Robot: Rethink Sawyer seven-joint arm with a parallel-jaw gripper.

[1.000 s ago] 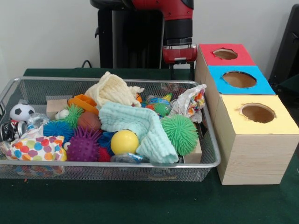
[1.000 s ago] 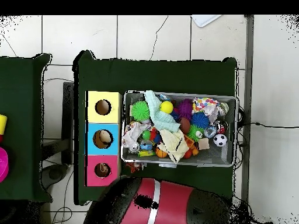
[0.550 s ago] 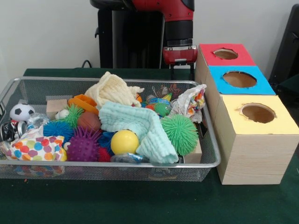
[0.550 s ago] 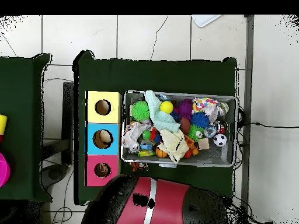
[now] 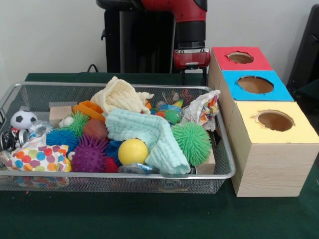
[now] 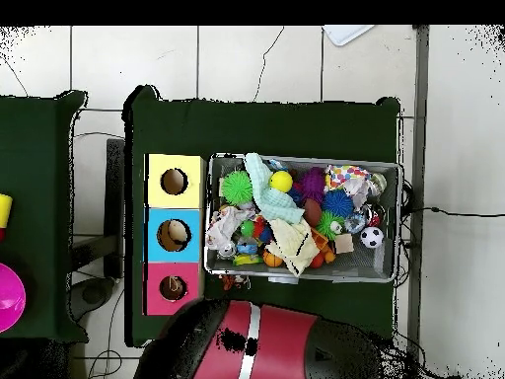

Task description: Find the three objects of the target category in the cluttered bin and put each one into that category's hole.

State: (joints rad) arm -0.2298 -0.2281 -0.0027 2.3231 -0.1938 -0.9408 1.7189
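Observation:
The wire mesh bin (image 5: 30, 94) is piled with toys: a green spiky ball (image 5: 192, 143), a yellow ball (image 5: 132, 151), a purple spiky ball (image 5: 89, 155), a soccer ball (image 5: 23, 119), a mint cloth (image 5: 149, 133) and a cream cloth (image 5: 119, 95). Beside it stand three boxes with a red hole (image 5: 240, 57), a blue hole (image 5: 255, 84) and a yellow hole (image 5: 275, 120). My gripper (image 5: 194, 75) hangs behind the bin's far rim, next to the red box. The bin (image 6: 390, 222) and the arm (image 6: 261, 345) also show from overhead.
A dotted cloth (image 5: 37, 158), a patterned cloth (image 5: 202, 109), a wooden block (image 5: 60, 113) and a blue spiky ball (image 5: 62, 138) also lie in the bin. In the overhead view a beige thing sits inside the blue box (image 6: 174, 235). A second green table (image 6: 35, 197) stands at the left.
In the overhead view the arm's bulk has shifted a little to the left. The gripper has barely moved in the front view. The bin's contents lie as before.

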